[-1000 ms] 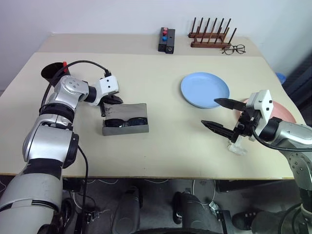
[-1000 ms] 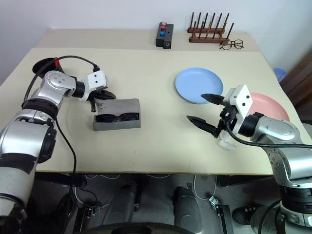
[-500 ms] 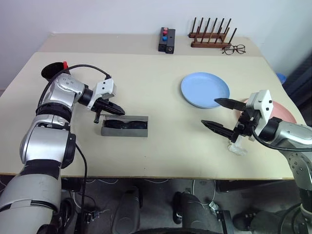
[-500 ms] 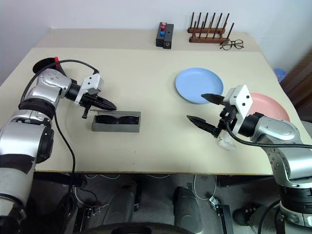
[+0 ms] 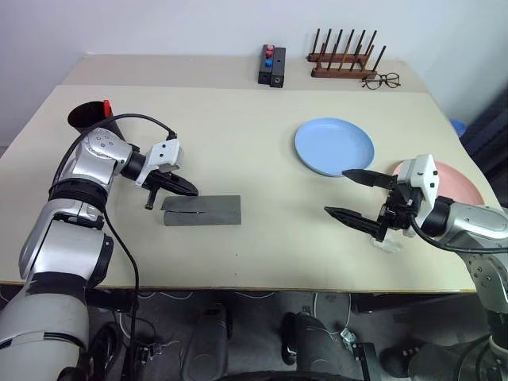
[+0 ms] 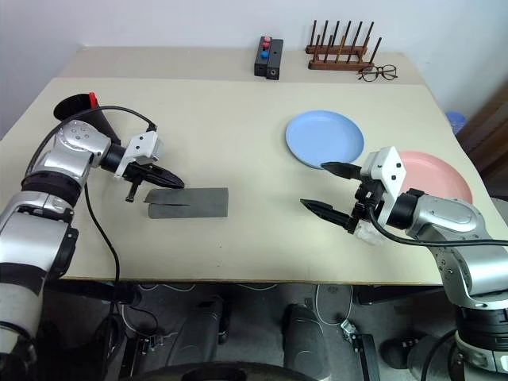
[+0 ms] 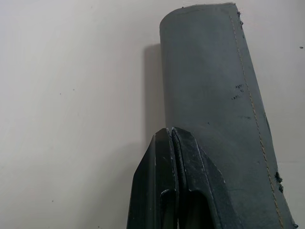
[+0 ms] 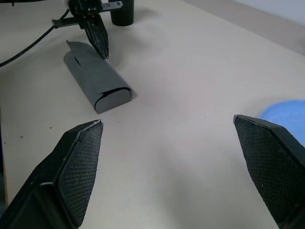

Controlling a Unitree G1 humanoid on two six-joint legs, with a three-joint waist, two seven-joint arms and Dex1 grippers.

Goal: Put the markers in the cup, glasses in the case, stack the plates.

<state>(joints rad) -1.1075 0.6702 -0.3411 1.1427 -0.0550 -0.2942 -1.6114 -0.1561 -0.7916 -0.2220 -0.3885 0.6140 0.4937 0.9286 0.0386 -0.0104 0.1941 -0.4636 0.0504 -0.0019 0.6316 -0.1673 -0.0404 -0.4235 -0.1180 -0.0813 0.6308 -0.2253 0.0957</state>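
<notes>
Case [image 5: 202, 211]: grey hinged box lying shut and flat, lower left of centre in the left eye view, flap seam showing along its top.
Left gripper [image 5: 190, 190]: fingers clenched together on nothing, tip hovering at the case's upper left edge; contact unclear.
Right gripper [image 5: 355, 196]: released, black fingers spread wide, hanging over bare table at lower right.
Cup [image 5: 86, 116]: dark tumbler standing at far left, red marker [image 5: 106, 105] end poking above its rim.
Plates: light blue plate [image 5: 334, 146] sitting right of centre; salmon pink plate [image 5: 464, 182] lying beside it at the right edge, apart, unstacked.
</notes>
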